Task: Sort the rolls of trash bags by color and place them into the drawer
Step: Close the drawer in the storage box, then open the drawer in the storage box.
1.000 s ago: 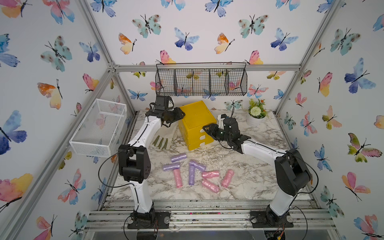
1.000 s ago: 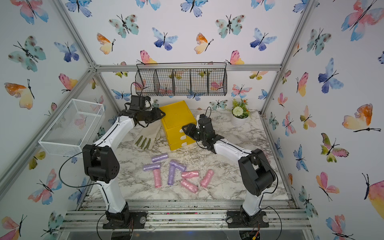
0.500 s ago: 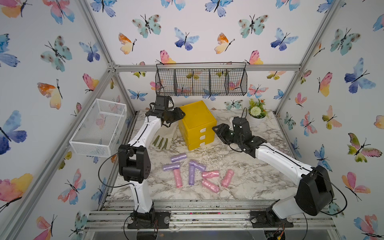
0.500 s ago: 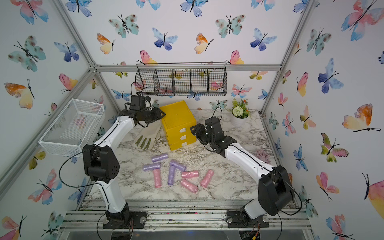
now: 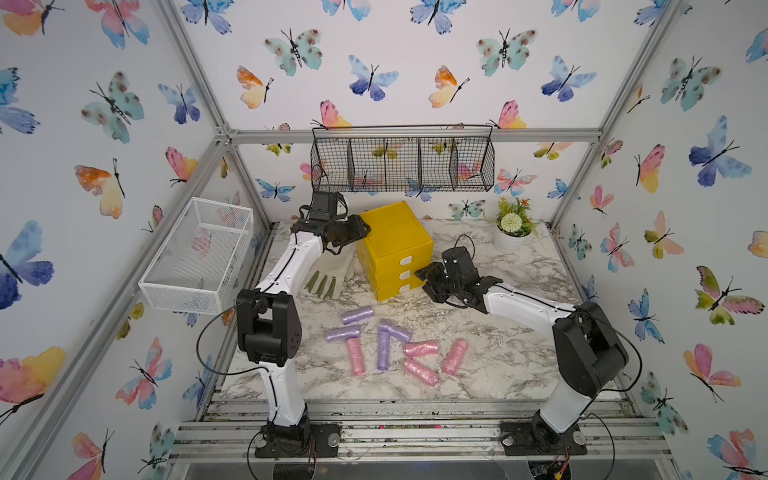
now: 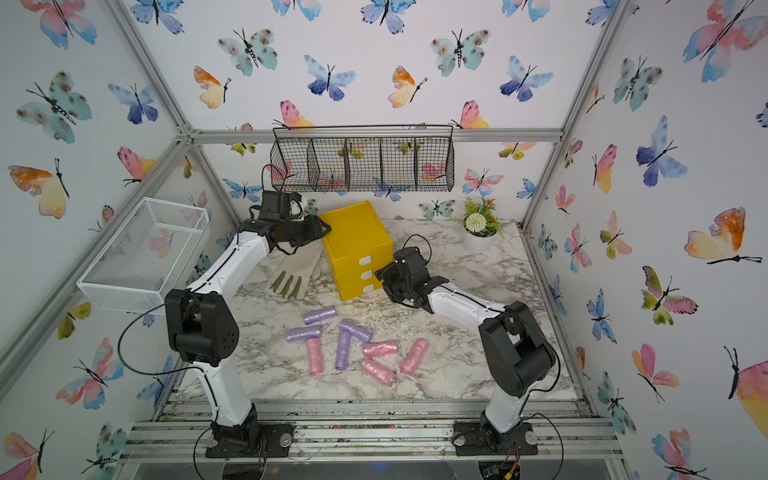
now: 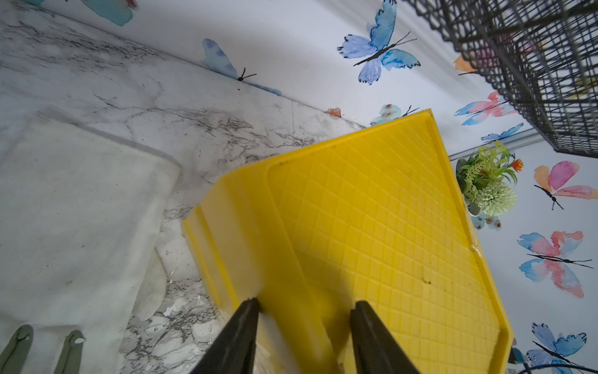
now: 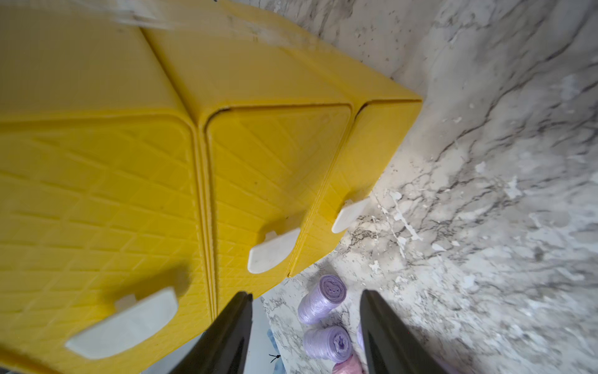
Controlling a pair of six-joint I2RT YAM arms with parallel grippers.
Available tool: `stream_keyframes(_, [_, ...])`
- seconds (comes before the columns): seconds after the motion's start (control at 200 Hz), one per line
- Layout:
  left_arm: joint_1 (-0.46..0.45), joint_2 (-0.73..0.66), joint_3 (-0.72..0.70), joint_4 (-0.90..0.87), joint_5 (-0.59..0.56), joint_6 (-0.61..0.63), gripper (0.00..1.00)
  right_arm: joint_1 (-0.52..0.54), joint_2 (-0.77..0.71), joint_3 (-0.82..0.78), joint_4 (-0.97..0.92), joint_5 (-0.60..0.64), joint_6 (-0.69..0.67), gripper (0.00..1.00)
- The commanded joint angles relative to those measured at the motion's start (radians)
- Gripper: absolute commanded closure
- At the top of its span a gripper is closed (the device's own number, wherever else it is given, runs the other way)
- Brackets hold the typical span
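The right gripper (image 5: pixel 424 278) had swung back in low by the drawers (image 5: pixel 399 266), jaws apart, empty. Whether the left gripper (image 7: pixel 305 301) clamped them, I couldn't tell. The rolls (image 5: pixel 383 351) looked light and squashy, best pinched mid-length.

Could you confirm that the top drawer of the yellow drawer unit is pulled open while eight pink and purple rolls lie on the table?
Not quite: the top drawer is shut, like the two below it, as both top views show. The eight pink and purple rolls do lie on the table.
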Motion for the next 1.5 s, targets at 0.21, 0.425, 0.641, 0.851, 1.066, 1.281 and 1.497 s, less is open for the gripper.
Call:
stream_keyframes(0.21, [-0.027,0.013,-0.041,-0.109,0.063,0.023,0.50,0.034,0.056,0.029,0.086,0.047,0.097,0.41])
stream_keyframes(0.425, [-0.027,0.013,-0.041,-0.109,0.067,0.023,0.50,0.039,0.081,0.037,0.110,0.061,0.122,0.41])
stream_keyframes(0.641, [-0.027,0.013,-0.043,-0.106,0.071,0.024,0.50,0.042,0.097,0.060,0.115,0.080,0.127,0.41])
stream_keyframes(0.851, [-0.027,0.011,-0.047,-0.105,0.073,0.025,0.50,0.048,0.110,0.072,0.132,0.084,0.129,0.41])
stream_keyframes(1.066, [-0.027,0.011,-0.047,-0.104,0.074,0.024,0.50,0.052,0.134,0.078,0.129,0.088,0.145,0.41])
stream_keyframes(1.281, [-0.027,0.010,-0.049,-0.105,0.074,0.024,0.50,0.051,0.152,0.026,0.150,0.098,0.148,0.50])
stream_keyframes(1.497, [-0.026,0.013,-0.047,-0.102,0.074,0.023,0.50,0.053,0.106,-0.042,0.152,0.078,0.126,0.54])
